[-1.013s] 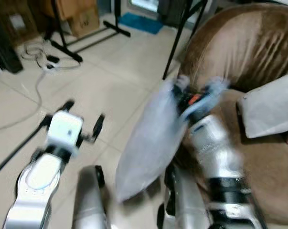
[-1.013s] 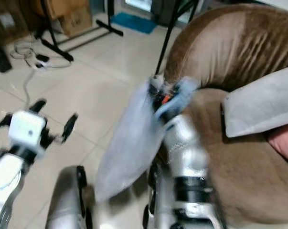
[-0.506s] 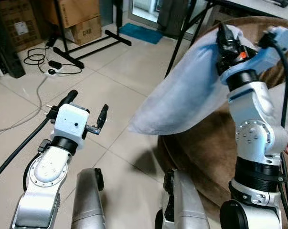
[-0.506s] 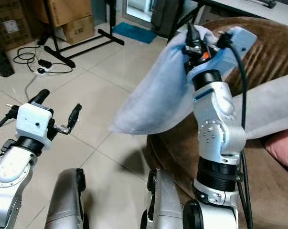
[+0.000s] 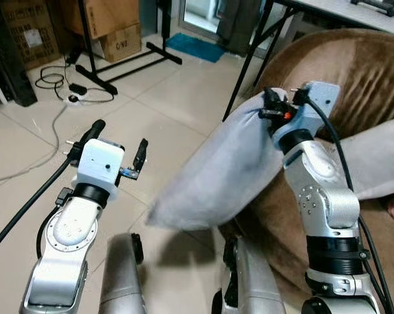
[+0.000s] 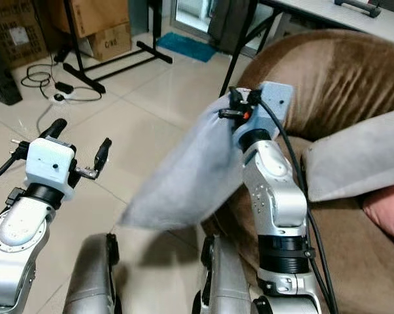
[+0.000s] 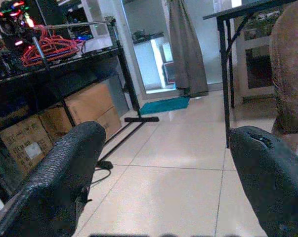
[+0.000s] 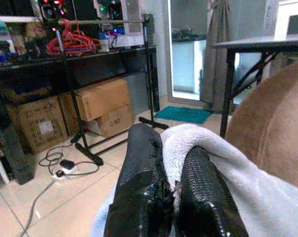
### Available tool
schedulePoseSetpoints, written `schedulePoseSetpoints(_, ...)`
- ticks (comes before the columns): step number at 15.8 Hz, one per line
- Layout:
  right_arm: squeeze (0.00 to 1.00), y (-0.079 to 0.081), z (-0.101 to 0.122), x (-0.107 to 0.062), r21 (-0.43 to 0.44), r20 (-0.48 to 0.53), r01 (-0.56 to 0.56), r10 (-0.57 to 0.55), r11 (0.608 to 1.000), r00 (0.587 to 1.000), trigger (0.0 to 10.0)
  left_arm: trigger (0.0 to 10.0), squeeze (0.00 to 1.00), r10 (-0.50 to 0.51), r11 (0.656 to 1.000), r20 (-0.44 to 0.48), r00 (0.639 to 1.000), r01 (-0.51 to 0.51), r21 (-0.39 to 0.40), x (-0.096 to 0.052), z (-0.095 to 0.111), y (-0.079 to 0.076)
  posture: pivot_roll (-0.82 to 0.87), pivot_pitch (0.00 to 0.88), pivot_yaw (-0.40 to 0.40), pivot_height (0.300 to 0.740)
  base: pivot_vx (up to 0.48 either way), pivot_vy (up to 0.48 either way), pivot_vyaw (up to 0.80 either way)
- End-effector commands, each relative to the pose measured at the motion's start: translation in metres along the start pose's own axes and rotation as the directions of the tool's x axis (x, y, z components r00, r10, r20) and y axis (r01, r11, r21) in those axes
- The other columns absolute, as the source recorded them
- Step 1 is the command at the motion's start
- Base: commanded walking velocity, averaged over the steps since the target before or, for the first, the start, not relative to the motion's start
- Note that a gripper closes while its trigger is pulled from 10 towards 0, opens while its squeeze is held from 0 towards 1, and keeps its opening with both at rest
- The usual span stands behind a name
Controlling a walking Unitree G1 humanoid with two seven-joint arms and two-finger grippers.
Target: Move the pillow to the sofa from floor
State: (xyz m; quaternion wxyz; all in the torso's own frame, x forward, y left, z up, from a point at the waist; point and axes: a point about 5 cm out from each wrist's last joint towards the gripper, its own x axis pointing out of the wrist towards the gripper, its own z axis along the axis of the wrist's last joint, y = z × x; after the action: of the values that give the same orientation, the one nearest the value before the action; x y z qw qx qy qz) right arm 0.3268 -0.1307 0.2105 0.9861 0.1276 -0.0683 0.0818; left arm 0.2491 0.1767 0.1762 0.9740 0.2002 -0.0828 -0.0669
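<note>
A pale grey-blue pillow [image 5: 216,175] hangs in the air by one corner, sagging down and to the left over the floor, beside the brown sofa [image 5: 353,78]. My right gripper [image 5: 270,108] is shut on that corner; in the right wrist view its black fingers [image 8: 141,197] pinch the fabric of the pillow [image 8: 223,173]. My left gripper [image 5: 117,142] is held over the tiles at the left, open, with nothing between its fingers [image 7: 64,168].
A second grey cushion [image 5: 379,160] lies on the sofa seat at the right. Black stand legs [image 5: 118,65], cardboard boxes [image 5: 115,26] and cables [image 5: 56,82] sit on the tiled floor at the back left. A black table leg [image 5: 246,62] stands near the sofa arm.
The right arm has come up and the pillow with it, now drooping a little higher over the floor. The left arm has barely moved.
</note>
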Motion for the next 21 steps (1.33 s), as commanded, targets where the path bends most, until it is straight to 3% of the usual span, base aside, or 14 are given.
schedulePoseSetpoints(1, 0.00, 0.001, 0.021, 0.003, -0.012, 0.100, -0.005, 0.006, 1.000, 0.995, 10.0, 10.0, 0.00, 0.005, 1.000, 0.022, 1.000, -0.005, 0.003, 0.004, 0.004, 0.000, 0.08, 0.000, -0.139, 0.598, 0.000, 0.000, 0.00)
schedulePoseSetpoints(8, 0.00, 0.004, 0.031, 0.004, 0.045, 0.146, -0.014, 0.008, 0.999, 0.989, 10.0, 10.0, 0.00, 0.002, 1.000, 0.046, 0.999, -0.002, -0.001, 0.010, 0.007, -0.001, 0.07, 0.000, -0.133, 0.673, 0.000, 0.000, 0.00)
schedulePoseSetpoints(15, 0.00, 0.003, 0.017, -0.008, 0.067, 0.104, -0.015, 0.008, 0.998, 0.995, 10.0, 10.0, 0.00, 0.006, 1.000, 0.024, 1.000, -0.006, -0.019, 0.005, 0.002, -0.003, 0.07, 0.000, -0.125, 0.740, 0.000, 0.000, 0.00)
schedulePoseSetpoints(21, 0.00, -0.007, -0.006, -0.031, 0.063, 0.027, 0.032, -0.034, 0.998, 0.999, 10.0, 10.0, 0.00, -0.016, 0.998, 0.016, 1.000, 0.017, -0.062, 0.008, -0.001, -0.007, 0.04, 0.000, -0.084, 0.740, 0.000, 0.000, 0.00)
